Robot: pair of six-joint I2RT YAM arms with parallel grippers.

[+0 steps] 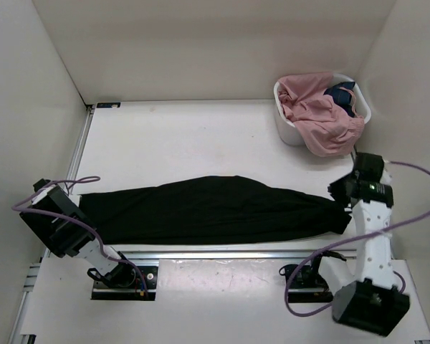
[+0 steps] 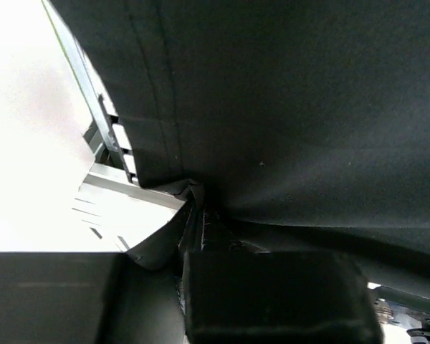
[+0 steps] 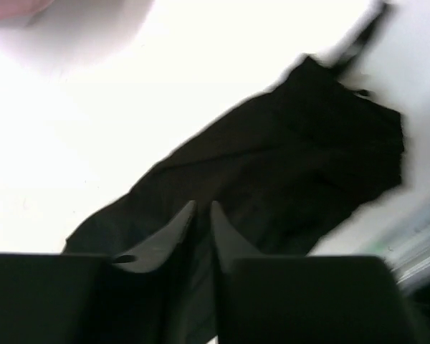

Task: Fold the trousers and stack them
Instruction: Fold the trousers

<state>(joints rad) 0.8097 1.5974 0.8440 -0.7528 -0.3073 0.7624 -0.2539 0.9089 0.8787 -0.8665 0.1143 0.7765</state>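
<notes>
Trousers (image 1: 208,208) lie limp and light; my left gripper (image 2: 201,204) pinches one end, my right gripper (image 3: 203,215) hovers nearly closed, empty, above the other.

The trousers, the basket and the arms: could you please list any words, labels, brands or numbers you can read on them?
None can be read in any view.
trousers: plain black, no label showing.
basket: white, unmarked.
right arm: no lettering visible.
right wrist view: blurred.
</notes>
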